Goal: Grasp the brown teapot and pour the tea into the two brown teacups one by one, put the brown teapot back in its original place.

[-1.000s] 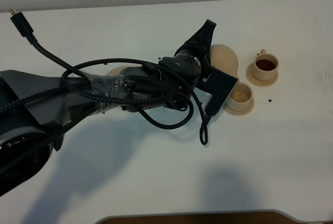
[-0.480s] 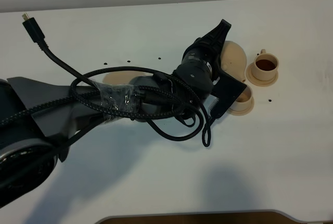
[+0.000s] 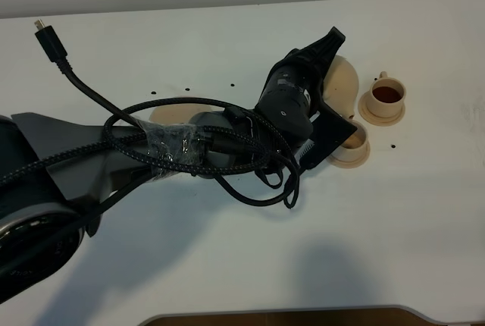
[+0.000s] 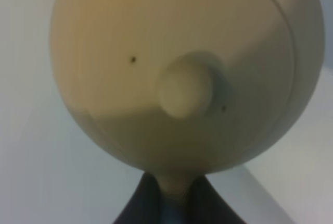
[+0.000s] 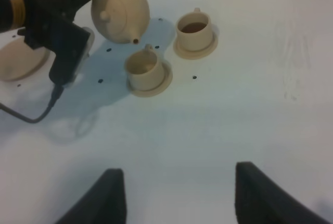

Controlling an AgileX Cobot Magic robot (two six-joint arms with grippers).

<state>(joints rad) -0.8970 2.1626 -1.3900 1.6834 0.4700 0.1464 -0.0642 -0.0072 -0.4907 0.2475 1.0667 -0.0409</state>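
The left gripper (image 4: pixel 169 206) is clamped tight, its dark fingers pinching the narrow tan handle of the brown teapot (image 5: pixel 120 11). The pot is a smooth, matte clay globe with a round knob. It bulges just beyond those fingertips, tipped spout-down over the near teacup (image 5: pixel 143 67). Beside that, the far teacup (image 5: pixel 194 27) holds dark tea. The right gripper (image 5: pixel 182 198) stands agape, and both cups sit well ahead of its blunt black fingers.
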